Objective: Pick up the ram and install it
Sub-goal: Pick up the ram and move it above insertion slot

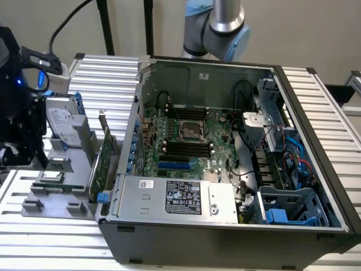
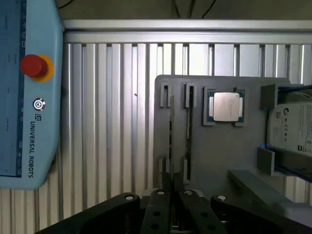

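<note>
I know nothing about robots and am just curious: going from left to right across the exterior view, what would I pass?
In order: hard drive → green expansion card → processor socket → blue drive cage.

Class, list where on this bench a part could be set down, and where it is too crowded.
Free: the ribbed table between the teach pendant and the grey tray; the tray's bare middle. Crowded: around the ram, processor and hard drive; inside the computer case.
</note>
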`<action>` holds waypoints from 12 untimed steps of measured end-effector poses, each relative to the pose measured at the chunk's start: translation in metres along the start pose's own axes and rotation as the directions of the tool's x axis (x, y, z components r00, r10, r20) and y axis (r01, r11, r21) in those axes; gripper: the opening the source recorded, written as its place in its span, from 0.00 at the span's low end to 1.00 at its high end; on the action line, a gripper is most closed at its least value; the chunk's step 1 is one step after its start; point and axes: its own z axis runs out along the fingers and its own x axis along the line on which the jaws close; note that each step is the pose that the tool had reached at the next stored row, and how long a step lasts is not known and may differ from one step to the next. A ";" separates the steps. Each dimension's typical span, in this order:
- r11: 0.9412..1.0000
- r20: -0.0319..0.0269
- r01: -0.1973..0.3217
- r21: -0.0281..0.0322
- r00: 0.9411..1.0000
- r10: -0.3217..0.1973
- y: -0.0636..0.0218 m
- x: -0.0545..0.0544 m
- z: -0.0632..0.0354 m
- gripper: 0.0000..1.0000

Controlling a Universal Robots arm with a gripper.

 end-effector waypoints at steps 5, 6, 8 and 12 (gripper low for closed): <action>1.000 0.000 0.000 0.000 1.000 0.000 -0.0153 0.000 -0.0232 0.00; 1.000 0.000 0.000 0.000 1.000 0.000 -0.0185 0.000 -0.0278 0.00; 1.000 0.000 0.000 0.000 1.000 0.000 -0.0256 -0.001 -0.0369 0.00; 1.000 0.000 0.000 0.000 1.000 0.000 -0.0404 -0.002 -0.0505 0.00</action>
